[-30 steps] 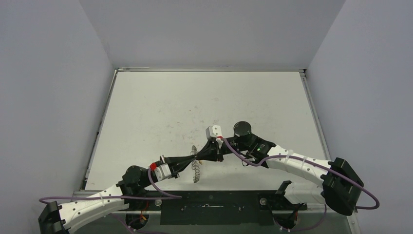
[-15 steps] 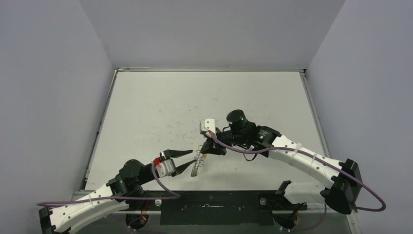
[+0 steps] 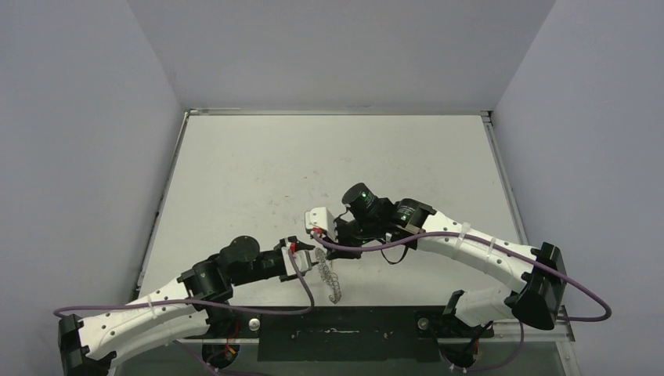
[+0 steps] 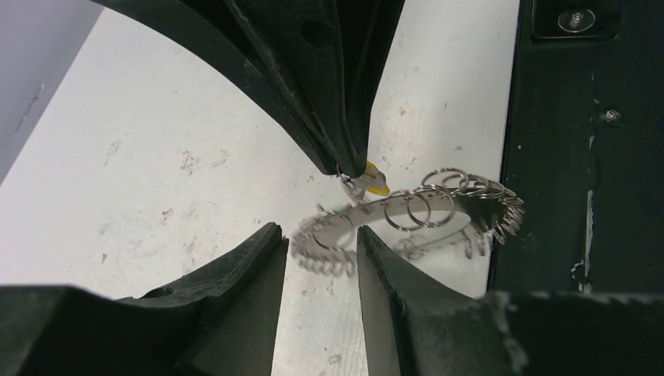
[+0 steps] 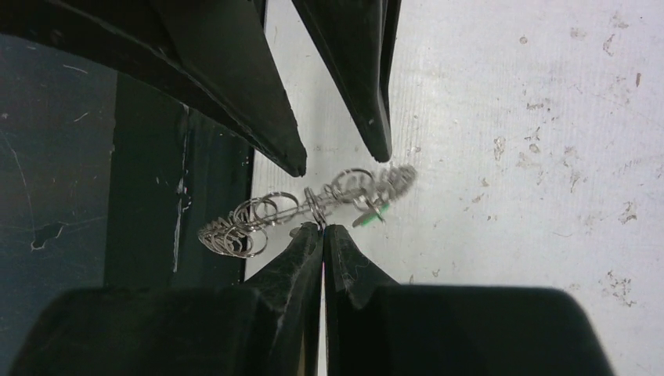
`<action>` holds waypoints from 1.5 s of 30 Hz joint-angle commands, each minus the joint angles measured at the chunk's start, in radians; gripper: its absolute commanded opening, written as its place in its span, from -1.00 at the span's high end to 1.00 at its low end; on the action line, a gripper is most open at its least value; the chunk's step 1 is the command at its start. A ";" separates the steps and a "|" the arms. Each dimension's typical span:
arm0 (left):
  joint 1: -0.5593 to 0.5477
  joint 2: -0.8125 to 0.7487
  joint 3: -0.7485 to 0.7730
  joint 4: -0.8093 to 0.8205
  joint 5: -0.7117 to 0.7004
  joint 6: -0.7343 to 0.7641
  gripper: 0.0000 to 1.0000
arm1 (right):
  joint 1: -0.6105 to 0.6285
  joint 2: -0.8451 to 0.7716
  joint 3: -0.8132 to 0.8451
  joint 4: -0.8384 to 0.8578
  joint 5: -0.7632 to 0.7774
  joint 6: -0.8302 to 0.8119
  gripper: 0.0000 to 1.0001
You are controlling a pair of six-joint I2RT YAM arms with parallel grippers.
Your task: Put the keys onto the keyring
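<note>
- The left fingers (image 4: 250,274), shut a second ago, now stand spread. The blurred near edge of the keyring (image 4: 368,213) lies between them, unsqueezed.
- The keyring hangs over the near part of the counter (image 3: 329,157), a little closer to the arm bases than before.
- The right fingers (image 5: 305,251), pressed together on one wire loop of its rim, carry it alone.
- The yellow key (image 4: 377,186) and green key (image 5: 374,215) seem to hang from it, so the task looks nearly done.
</note>
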 commanded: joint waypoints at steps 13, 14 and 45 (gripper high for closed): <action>-0.002 0.094 -0.009 0.163 0.072 -0.003 0.39 | 0.020 0.013 0.053 0.052 0.024 0.015 1.00; -0.002 0.092 -0.015 0.173 0.077 -0.009 0.41 | 0.020 0.013 0.054 0.055 0.025 0.018 1.00; -0.003 0.164 -0.119 0.376 0.005 -0.104 0.91 | 0.020 0.019 0.061 0.072 0.052 0.076 1.00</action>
